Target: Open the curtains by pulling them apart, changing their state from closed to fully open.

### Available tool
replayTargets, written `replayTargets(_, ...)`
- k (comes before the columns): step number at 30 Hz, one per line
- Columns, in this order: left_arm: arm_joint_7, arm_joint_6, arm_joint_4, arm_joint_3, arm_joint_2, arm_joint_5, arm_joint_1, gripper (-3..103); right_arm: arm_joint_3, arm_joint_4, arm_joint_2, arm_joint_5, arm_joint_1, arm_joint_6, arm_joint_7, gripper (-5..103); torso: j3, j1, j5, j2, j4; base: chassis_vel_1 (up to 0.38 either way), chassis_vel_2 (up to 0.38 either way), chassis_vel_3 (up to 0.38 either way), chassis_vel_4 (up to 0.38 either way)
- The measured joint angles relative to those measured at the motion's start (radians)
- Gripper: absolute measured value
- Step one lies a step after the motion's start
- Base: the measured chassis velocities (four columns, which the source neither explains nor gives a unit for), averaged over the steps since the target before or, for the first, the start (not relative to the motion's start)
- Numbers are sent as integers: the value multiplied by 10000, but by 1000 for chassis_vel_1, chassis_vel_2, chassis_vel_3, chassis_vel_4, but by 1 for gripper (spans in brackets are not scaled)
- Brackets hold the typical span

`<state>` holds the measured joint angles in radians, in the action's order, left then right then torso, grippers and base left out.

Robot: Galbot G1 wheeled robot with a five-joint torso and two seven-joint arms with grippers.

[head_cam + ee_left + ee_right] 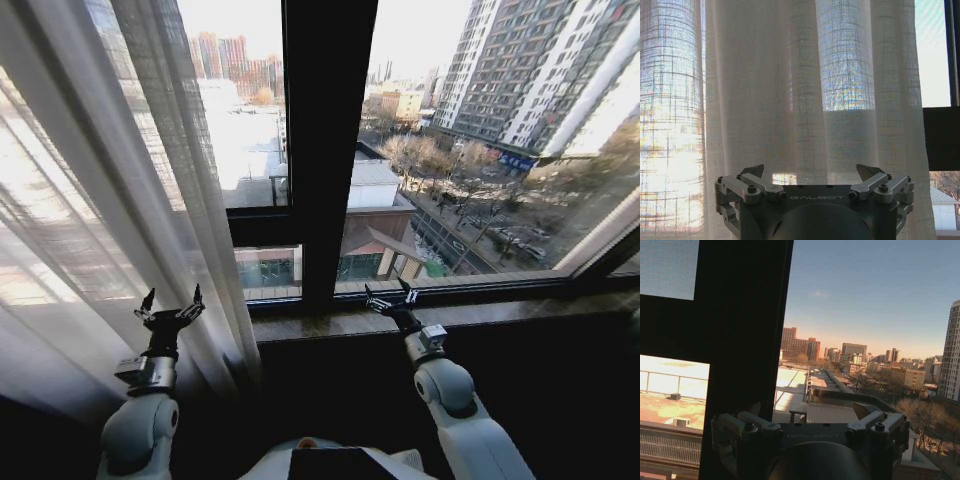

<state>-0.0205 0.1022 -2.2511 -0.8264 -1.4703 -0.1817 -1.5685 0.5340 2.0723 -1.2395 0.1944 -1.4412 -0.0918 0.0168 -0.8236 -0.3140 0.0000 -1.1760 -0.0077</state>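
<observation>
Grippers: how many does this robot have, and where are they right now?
2. The left gripper is open, facing the curtain at the left of the window. The right gripper is open above the sill, facing bare glass.

Sheer white pleated fabric curtains (110, 190): translucent, hanging in vertical folds, gathered at the window's left side; remaining glass uncovered.

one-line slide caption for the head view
Left gripper open before the sheer curtain; right gripper open at the bare window.
</observation>
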Motion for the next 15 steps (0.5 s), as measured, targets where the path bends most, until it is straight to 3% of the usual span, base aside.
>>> replayTargets(5,-345,363,173,-169,339,-408,203,100,90,-83,34,5,-30,119,2,100,0,1,3,0,0,0,0,0,0)
replayTargets(13,-1689,858,829,-606,969,-1033,564,100,236,-192,59,24,-139,344,21,100,0,1,0,0,0,0,0,0,0)
replayTargets(15,-2292,956,1178,-760,1193,-1156,766,100,290,-222,60,28,-171,405,23,100,0,0,1,0,0,0,0,0,0)
